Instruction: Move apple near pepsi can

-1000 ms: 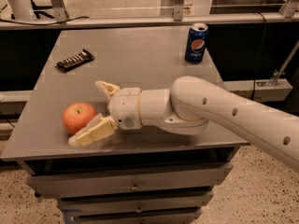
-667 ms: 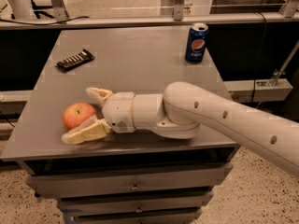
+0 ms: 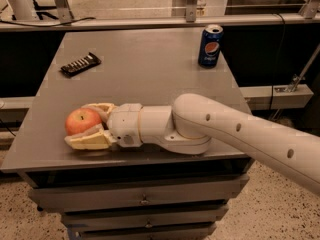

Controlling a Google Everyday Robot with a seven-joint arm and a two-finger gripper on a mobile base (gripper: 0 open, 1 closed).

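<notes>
The red-orange apple (image 3: 81,120) sits on the grey table (image 3: 150,69) near its front left corner. My gripper (image 3: 78,124) reaches in from the right and its two cream fingers (image 3: 87,140) lie against the apple's far and near sides, closed on it. The apple still rests on the table. The dark blue pepsi can (image 3: 210,46) stands upright at the table's back right, far from the apple and the gripper.
A flat dark snack bar (image 3: 80,64) lies at the back left of the table. My white arm (image 3: 235,131) crosses the table's front right edge. Drawers sit under the table front. A rail and another counter run behind the table.
My gripper has slid left along the table front until its fingers straddle the apple, and the fingers have closed in on it. The can and the snack bar have not moved.
</notes>
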